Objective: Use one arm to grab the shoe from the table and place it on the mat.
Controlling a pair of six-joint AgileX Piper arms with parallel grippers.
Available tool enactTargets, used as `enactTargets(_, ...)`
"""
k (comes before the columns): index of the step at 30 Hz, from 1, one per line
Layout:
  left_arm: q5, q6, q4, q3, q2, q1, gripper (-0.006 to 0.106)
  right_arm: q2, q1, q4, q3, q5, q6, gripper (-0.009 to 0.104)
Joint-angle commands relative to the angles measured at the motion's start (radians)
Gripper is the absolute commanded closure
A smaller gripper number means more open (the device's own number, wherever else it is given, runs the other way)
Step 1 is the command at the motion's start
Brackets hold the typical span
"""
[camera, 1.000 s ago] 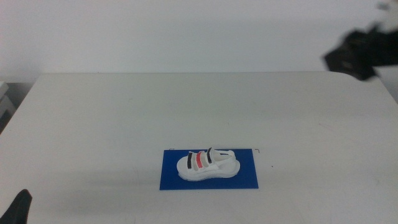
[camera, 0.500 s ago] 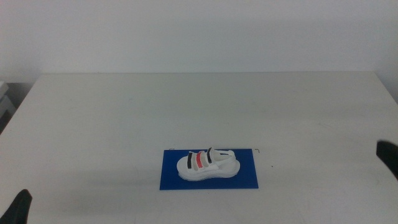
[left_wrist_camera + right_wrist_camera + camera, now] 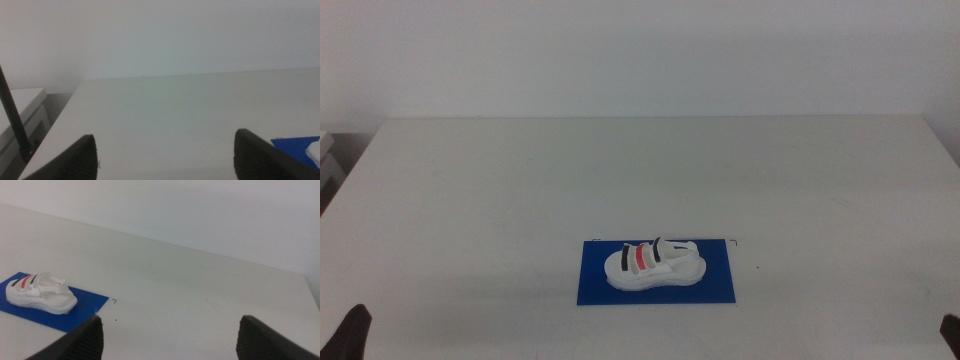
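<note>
The white shoe (image 3: 654, 265) with black and red straps lies on the blue mat (image 3: 594, 286) near the front middle of the white table (image 3: 520, 180). My left gripper (image 3: 354, 336) waits at the bottom left corner; in the left wrist view it (image 3: 167, 160) is open and empty, with a corner of the mat (image 3: 299, 146) at the edge. My right gripper (image 3: 950, 328) shows only as a dark tip at the bottom right corner. In the right wrist view it (image 3: 172, 340) is open and empty, well apart from the shoe (image 3: 40, 294) on the mat (image 3: 80, 307).
A white wall (image 3: 640, 50) rises behind the table's far edge. A grey-white piece of furniture (image 3: 328, 165) stands past the left edge. A thin black pole stands at the left edge of the left wrist view.
The right arm has dropped from the upper right of the middle view down to the bottom right corner. The shoe, the mat and the left gripper have not moved.
</note>
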Motion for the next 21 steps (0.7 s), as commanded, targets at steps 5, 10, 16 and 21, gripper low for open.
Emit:
enactTargets(5, -0.083, -0.005, -0.010, 0.007, -0.010, -0.005, 0.007, -0.124, -0.005, -0.012, 0.063, -0.083, -0.005, 0.003)
enactTargets(10, -0.083, -0.005, -0.010, 0.007, -0.009, -0.005, 0.007, -0.146, -0.005, -0.012, 0.118, -0.092, -0.005, 0.003)
enactTargets(16, -0.083, -0.005, -0.010, 0.007, -0.009, -0.005, 0.007, -0.146, -0.005, -0.012, 0.165, -0.095, -0.005, 0.003)
enactTargets(21, -0.083, -0.005, -0.010, 0.007, -0.009, -0.005, 0.007, -0.146, -0.005, -0.012, 0.165, -0.109, -0.005, 0.003)
